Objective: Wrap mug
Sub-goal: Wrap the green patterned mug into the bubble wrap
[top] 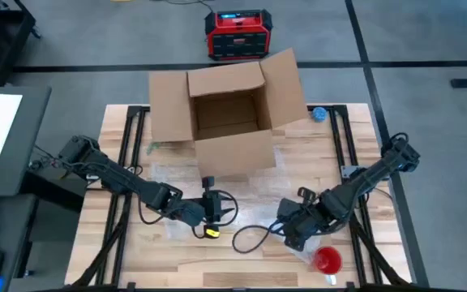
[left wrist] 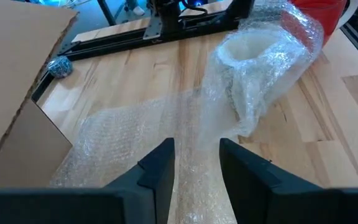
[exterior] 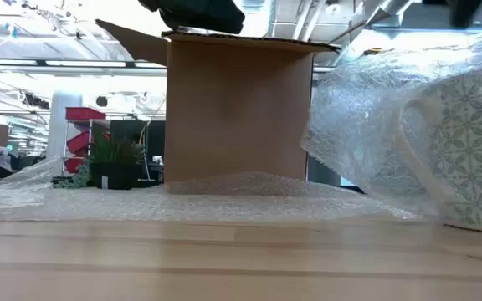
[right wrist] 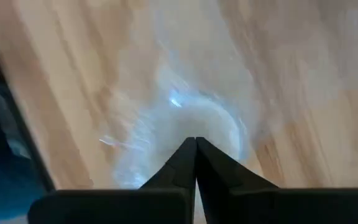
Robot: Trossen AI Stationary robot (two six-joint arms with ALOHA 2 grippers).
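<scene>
Already the mug (left wrist: pixel 253 53) is partly swathed in bubble wrap (left wrist: pixel 166 124) near the table's front right. The right gripper (right wrist: pixel 195 144) is pinched shut on the wrap; the left gripper (left wrist: pixel 196 163) is held narrowly open. Wrapping remains unfinished.

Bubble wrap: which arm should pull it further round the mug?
Probably left. The left gripper is open over the bubble wrap leading to the mug; the right gripper is shut.

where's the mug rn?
In the low view the mug sits at the right edge under bubble wrap, right of the cardboard box. The left wrist view shows it wrapped beside a red cup.
</scene>
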